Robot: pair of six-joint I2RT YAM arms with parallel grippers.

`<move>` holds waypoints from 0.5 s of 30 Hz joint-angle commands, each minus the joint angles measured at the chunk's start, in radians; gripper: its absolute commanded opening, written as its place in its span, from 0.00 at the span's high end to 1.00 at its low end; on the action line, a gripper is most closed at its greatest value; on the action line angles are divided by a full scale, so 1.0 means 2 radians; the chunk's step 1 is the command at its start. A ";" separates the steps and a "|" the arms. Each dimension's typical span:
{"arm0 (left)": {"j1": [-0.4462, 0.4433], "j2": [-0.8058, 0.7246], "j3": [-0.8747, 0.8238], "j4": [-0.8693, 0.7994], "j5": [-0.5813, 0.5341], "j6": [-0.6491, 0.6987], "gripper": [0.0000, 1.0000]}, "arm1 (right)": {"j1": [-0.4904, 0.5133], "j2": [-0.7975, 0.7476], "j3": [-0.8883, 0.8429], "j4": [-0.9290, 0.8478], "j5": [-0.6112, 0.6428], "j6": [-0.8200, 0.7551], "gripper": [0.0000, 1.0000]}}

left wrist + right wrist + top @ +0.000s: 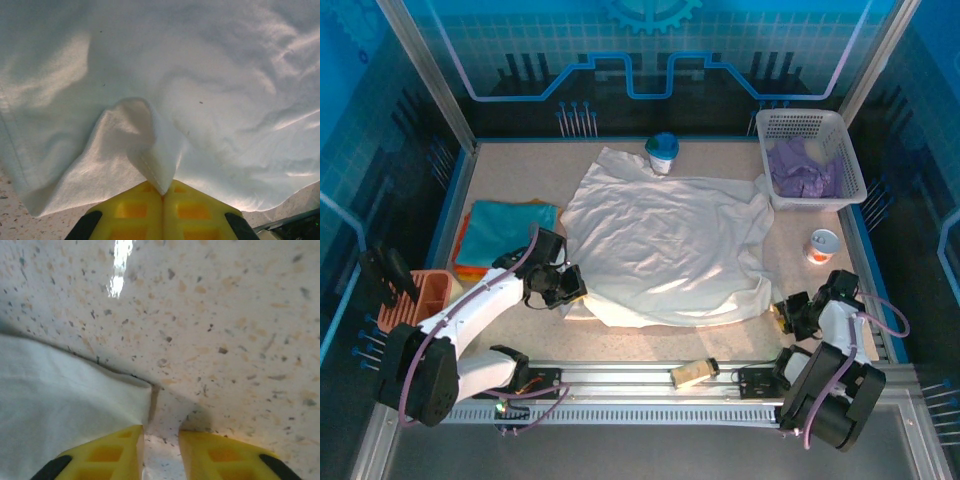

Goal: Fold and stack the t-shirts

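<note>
A: Where's your left claw (570,287)?
B: At the near-left edge of the white t-shirt (665,240). On your left wrist view the fingers (135,210) are pressed together, with a fold of the shirt's hem (150,170) pinched between them.
A: And your right claw (783,318)?
B: Low over the bench (720,155), at the shirt's near-right corner. The fingers are apart, with speckled bench in the gap and nothing held. One finger (107,452) sits over the cloth's corner and the other is over bare bench. Can't tell if either one touches.
A: State of the shirt?
B: Spread across mid-bench, wrinkled, not folded.
A: The others?
B: The teal t-shirt (505,225) lies flat just left of the white one, with the orange t-shirt (468,266) under it. The pale purple t-shirt (802,170) is bunched in the white basket (850,165) at the far right. A blue-lidded cup (662,152) stands at the white shirt's far edge.
</note>
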 commanded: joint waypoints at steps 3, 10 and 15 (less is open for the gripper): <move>-0.003 -0.009 -0.007 -0.010 0.008 0.013 1.00 | 0.002 0.008 0.014 0.077 0.008 -0.034 0.65; -0.003 -0.003 -0.006 0.002 0.013 0.014 1.00 | 0.014 -0.037 0.066 0.001 0.045 -0.086 0.43; -0.003 0.005 -0.007 0.011 0.019 0.016 1.00 | 0.042 -0.020 0.071 -0.001 0.077 -0.094 0.40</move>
